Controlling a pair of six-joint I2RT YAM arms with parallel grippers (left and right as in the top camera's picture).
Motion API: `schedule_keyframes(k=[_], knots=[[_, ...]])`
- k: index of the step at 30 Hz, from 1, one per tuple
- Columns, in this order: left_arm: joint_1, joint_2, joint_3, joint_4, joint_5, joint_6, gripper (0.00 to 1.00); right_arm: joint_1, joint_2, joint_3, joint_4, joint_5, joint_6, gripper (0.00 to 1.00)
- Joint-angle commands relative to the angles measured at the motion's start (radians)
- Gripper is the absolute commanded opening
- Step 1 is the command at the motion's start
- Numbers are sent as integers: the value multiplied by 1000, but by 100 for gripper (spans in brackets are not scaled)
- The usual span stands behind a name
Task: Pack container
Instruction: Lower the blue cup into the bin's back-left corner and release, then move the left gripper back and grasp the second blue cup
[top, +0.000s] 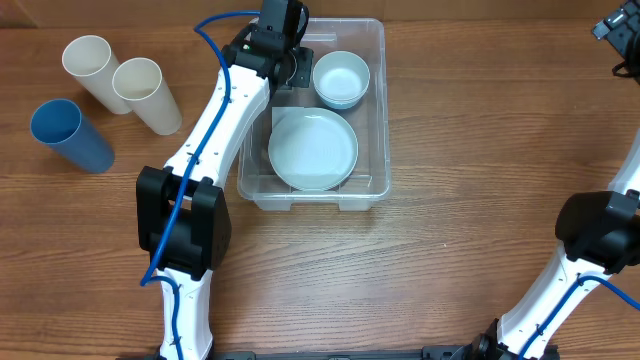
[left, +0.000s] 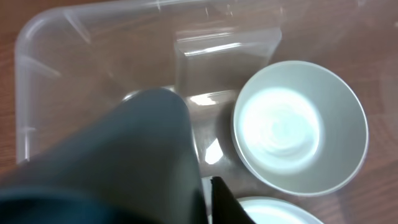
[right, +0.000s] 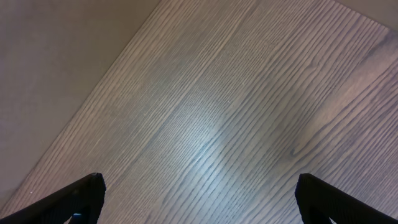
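The clear plastic container (top: 380, 100) stands at the table's middle; its wall fills the left wrist view (left: 37, 74). Inside lie a white bowl (top: 341, 78) at the back right, also in the left wrist view (left: 298, 127), and a white plate (top: 313, 148) at the front, its edge showing in the left wrist view (left: 280, 211). My left gripper (top: 288, 68) reaches into the container's back left, beside the bowl. In the left wrist view it (left: 208, 186) is shut on a dark cup (left: 124, 162). My right gripper (right: 199, 199) is open and empty over bare wood, at the far right in the overhead view (top: 615, 30).
Two cream cups (top: 90, 68) (top: 145, 92) and a blue cup (top: 68, 133) stand upright at the table's left. The left arm (top: 215, 130) stretches along the container's left side.
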Motion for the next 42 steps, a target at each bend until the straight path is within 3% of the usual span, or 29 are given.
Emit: schedule_keyframes(k=[1,4,13,17,20,21,24,29,35,42], knots=[[-3,9,6,50,-77,14,25,0,-21,19,5,4,5,100],[-3,9,6,100,-103,14,36,0,-21,19,5,4,5,100],[5,9,7,279,-150,14,53,-1,-21,19,5,4,5,100],[5,6,57,273,-211,20,63,0,-21,19,5,4,5,100],[5,-14,163,129,-215,39,66,-1,-21,19,5,4,5,100],[9,-33,225,20,-215,22,73,-1,-21,19,5,4,5,100],[42,-99,335,-253,-216,-76,80,-1,-21,19,5,4,5,100],[254,-201,352,-586,-179,-196,81,-1,-21,19,5,4,5,100],[599,-201,288,-677,47,-173,82,-1,-21,19,5,4,5,100],[714,-201,14,-505,66,-118,82,0,-21,19,5,4,5,100]])
